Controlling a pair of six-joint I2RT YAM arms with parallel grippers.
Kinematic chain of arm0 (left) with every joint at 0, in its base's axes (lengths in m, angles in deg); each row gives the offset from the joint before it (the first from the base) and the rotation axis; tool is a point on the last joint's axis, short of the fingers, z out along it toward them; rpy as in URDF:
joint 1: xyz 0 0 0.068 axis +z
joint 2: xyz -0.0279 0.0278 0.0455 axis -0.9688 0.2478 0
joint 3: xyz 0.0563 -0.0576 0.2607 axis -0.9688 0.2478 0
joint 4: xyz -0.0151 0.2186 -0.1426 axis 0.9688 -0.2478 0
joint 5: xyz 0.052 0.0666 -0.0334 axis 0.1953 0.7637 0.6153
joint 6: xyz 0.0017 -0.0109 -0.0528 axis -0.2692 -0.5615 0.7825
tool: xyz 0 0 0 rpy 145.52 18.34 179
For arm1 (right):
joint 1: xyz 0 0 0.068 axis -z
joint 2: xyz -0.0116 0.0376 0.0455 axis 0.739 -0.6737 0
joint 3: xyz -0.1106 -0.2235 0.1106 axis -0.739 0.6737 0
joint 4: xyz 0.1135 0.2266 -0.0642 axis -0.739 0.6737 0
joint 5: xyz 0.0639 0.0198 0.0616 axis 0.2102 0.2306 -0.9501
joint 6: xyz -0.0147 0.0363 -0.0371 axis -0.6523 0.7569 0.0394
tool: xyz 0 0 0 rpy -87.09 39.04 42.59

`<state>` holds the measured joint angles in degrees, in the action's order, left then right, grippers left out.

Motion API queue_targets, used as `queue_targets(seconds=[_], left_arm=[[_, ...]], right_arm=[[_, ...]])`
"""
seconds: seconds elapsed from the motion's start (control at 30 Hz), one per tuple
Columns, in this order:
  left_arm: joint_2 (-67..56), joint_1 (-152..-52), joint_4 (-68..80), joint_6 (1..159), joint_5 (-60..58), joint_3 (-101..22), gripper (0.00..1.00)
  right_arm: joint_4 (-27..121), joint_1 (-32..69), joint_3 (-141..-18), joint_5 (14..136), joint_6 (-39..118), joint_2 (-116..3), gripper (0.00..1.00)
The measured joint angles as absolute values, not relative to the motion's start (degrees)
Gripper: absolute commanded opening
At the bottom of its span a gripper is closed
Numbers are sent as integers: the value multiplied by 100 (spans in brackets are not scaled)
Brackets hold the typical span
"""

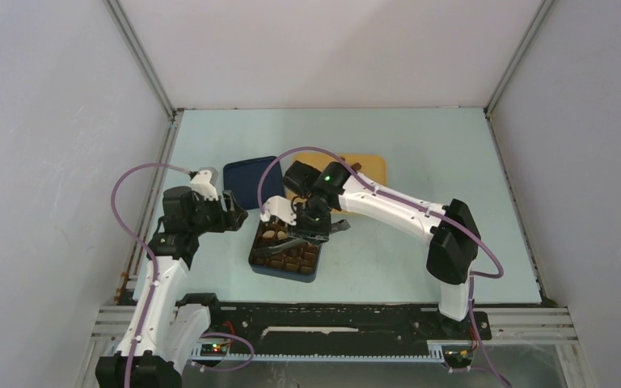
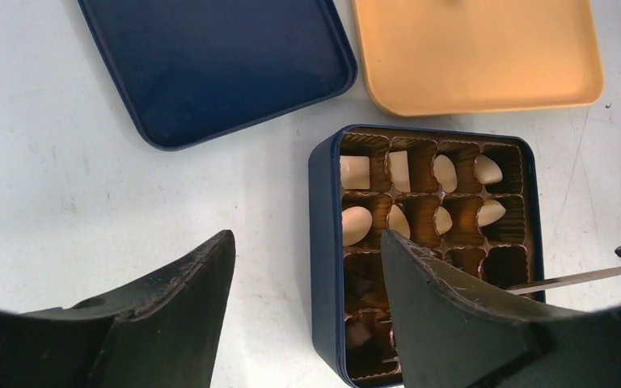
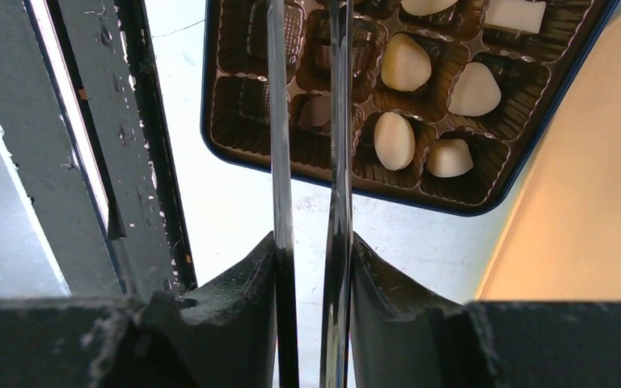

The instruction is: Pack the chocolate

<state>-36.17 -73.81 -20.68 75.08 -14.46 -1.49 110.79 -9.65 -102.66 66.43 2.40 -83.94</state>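
Observation:
The dark blue square box (image 1: 315,264) sits in front of both arms, its brown gridded insert (image 2: 462,212) holding cream-white chocolate (image 2: 355,171) in the far cells and dark brown chocolate (image 2: 362,331) in the near ones. In the right wrist view the white pieces (image 3: 405,62) and dark pieces (image 3: 291,28) show too. My right gripper (image 3: 311,242) is shut on metal tongs (image 3: 339,162), whose blades reach over the dark cells; their tips are over the left part of the box. My left gripper (image 2: 307,242) is open and empty, its fingers in the air to the left of the box.
The dark blue lid (image 2: 210,65) lies upside down behind the box to the left. An orange tray (image 2: 477,52) lies behind it to the right. Grey walls enclose the table, and a black rail (image 3: 141,162) runs along the near edge.

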Motion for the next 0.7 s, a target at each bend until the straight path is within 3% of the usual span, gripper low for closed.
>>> queue_targets(seconds=[0.43,0.7], left_arm=[[-3617,-7374,-2068,7508,-1446,-149,71],[-3608,-7374,-2066,7508,-1448,-149,71]], right_arm=[[11090,-696,-10264,6593,245,-8241,34],[10835,585,-9928,6597,393,-7423,34]])
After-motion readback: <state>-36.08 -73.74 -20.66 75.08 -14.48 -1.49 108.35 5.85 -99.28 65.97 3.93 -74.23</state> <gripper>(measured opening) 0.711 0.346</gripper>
